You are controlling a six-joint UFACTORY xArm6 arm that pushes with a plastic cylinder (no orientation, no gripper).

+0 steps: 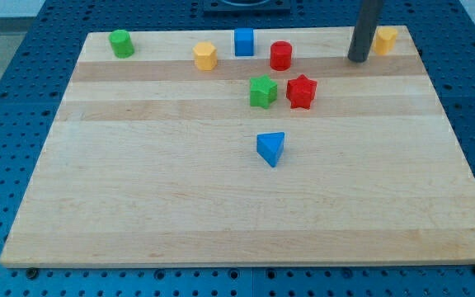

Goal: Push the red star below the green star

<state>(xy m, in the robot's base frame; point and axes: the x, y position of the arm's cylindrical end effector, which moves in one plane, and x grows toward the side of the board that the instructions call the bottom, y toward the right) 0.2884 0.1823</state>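
Note:
The red star (301, 91) lies on the wooden board (180, 198) just to the right of the green star (263, 91), with a small gap between them. My tip (357, 59) rests near the board's top right, up and to the right of the red star and well apart from it. It stands just left of a yellow block (384, 40).
A red cylinder (281, 55) and a blue cube (244, 41) lie above the two stars. A yellow hexagonal block (205, 56) is left of them, and a green cylinder (122, 44) sits at the top left. A blue triangle (271, 148) lies below the stars.

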